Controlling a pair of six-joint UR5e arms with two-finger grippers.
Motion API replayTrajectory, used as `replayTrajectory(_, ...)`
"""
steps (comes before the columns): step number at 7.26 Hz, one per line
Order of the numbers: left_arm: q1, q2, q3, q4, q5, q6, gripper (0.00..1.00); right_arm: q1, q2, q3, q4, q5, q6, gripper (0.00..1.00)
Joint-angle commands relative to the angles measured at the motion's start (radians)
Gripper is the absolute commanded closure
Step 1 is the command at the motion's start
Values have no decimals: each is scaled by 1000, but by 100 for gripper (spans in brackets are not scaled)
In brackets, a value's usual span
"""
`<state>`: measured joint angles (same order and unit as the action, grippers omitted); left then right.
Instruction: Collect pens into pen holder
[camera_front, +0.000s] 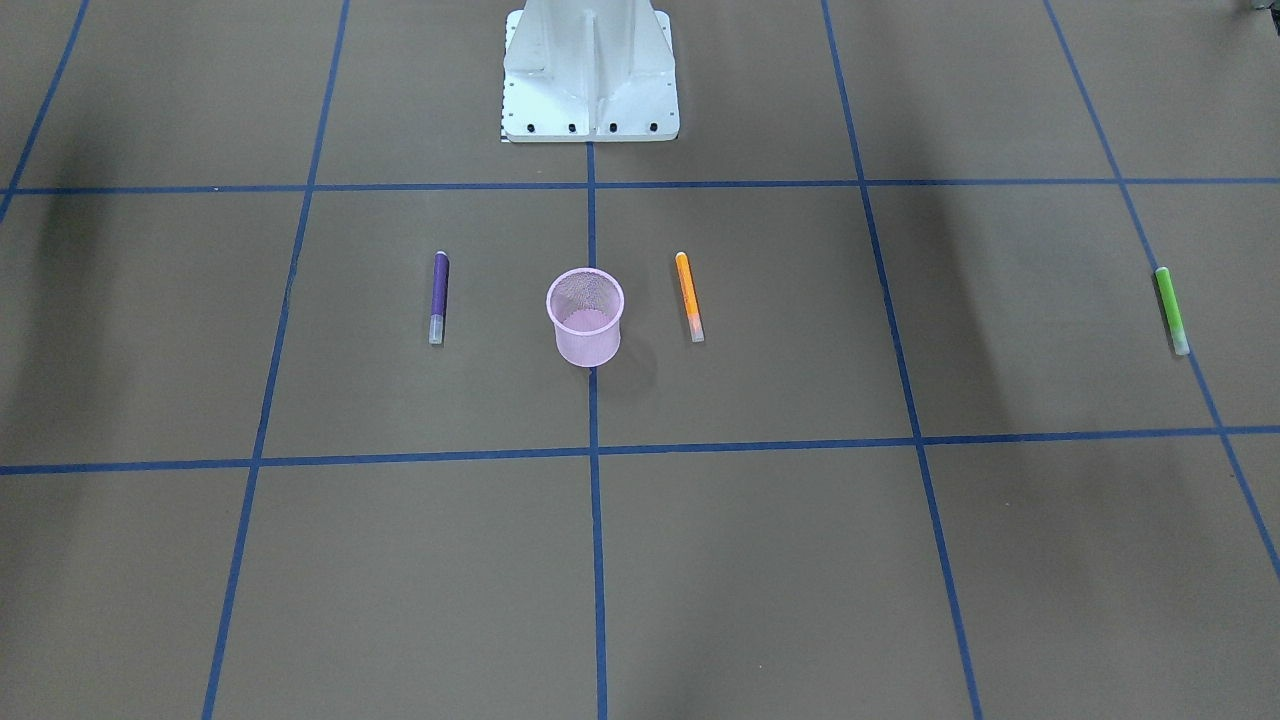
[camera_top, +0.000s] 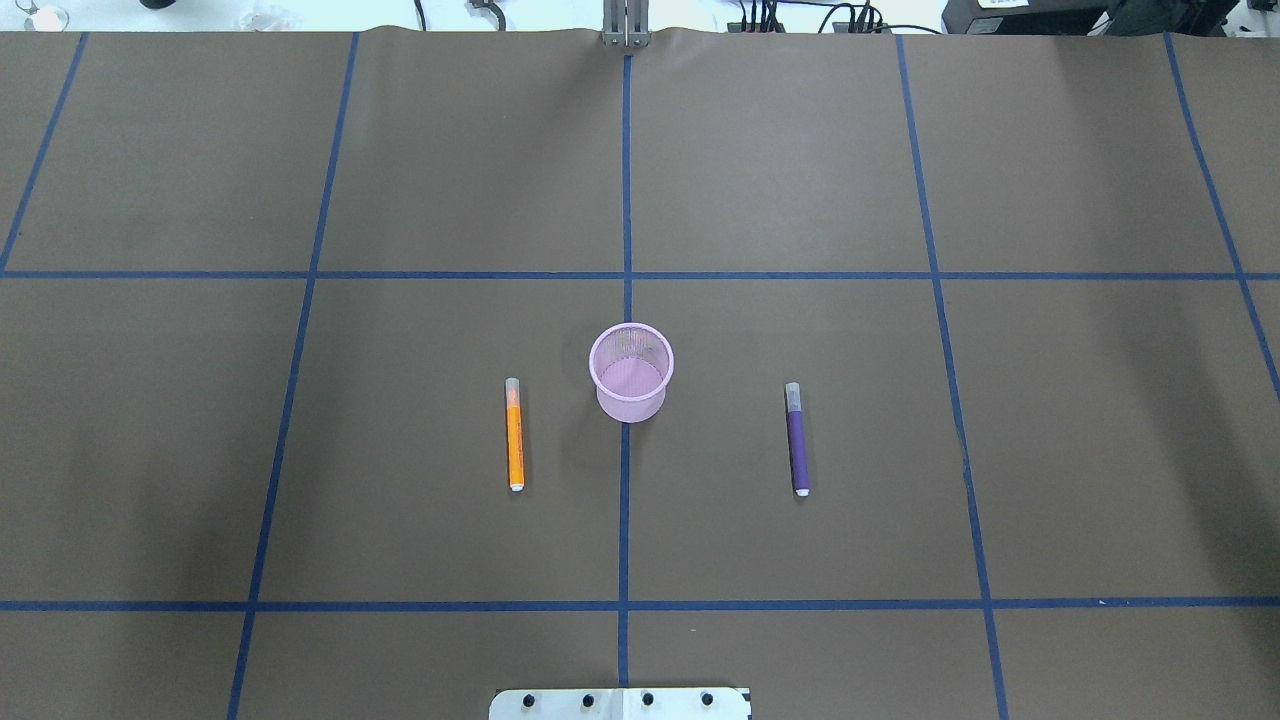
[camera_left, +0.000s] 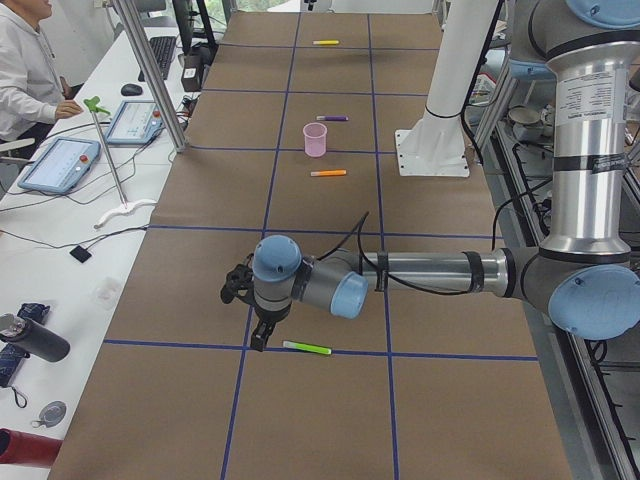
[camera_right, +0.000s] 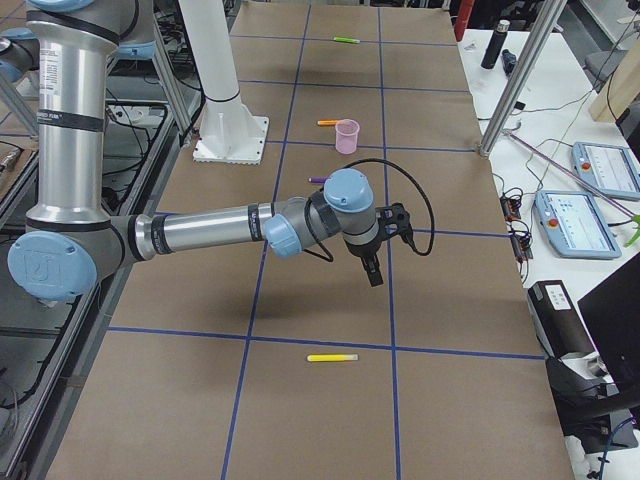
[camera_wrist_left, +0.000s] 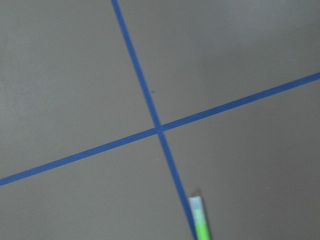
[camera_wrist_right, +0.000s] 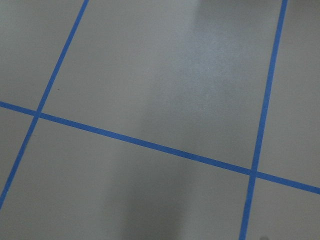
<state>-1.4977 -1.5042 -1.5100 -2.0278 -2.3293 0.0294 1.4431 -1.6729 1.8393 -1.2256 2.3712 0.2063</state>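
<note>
The left hand (camera_left: 263, 338) hangs by the green pen (camera_left: 306, 348); it is open. Line up over its middle first.

I list: pink mesh cup (camera_front: 585, 318); purple pen (camera_front: 438, 297), orange pen (camera_front: 689, 296), green pen (camera_front: 1171, 309), yellow pen (camera_right: 332, 357); brown table (camera_front: 760, 560), blue tape grid (camera_front: 597, 520).

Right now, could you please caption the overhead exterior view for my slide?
Empty pink pen holder on the centre line, orange pen lying left, purple pen lying right.
</note>
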Motion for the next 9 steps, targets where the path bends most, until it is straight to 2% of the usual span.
replayTrajectory(1, 95, 1, 193, -329, 10, -231, 0, -26, 1, 3, 12, -9, 31, 0)
replayTrajectory(2, 146, -1, 255, -441, 34, -308, 0, -26, 1, 3, 12, -9, 31, 0)
replayTrajectory(3, 213, -1, 260, -491, 66, -419, 0, -26, 1, 4, 14, -9, 31, 0)
replayTrajectory(5, 272, -1, 264, -503, 93, -442, 2, -26, 1, 6, 14, -10, 31, 0)
replayTrajectory(7, 307, -1, 263, -502, 120, -442, 16, -26, 4, 5, 14, -10, 31, 0)
replayTrajectory(9, 335, -2, 263, -502, 130, -440, 45, -26, 10, 5, 12, -24, 33, 0)
